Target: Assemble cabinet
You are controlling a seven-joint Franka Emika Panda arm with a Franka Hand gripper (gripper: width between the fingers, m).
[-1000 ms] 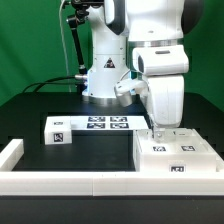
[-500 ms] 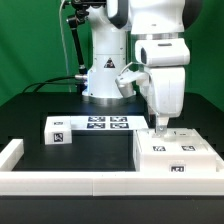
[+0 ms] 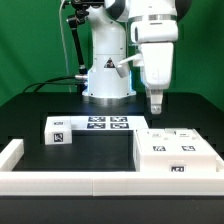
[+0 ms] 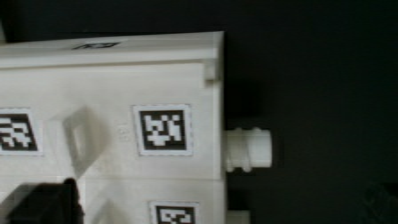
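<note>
Overhead, gripper [image 3: 155, 104] hovered clear above the cabinet [image 3: 176, 155] at lower right of the exterior frame, its jaws spread wide, wrist view blurred, cabinet cropped by its edges, one round white peg [image 4: 249, 150] protruding from a panel.

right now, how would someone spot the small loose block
Find the robot's white base at the back of the table; the flat marker board lies before it. The small white block sits at that board's end on the exterior view's left. Unlike the flat board and larger cabinet, it is a stubby brick.
</note>
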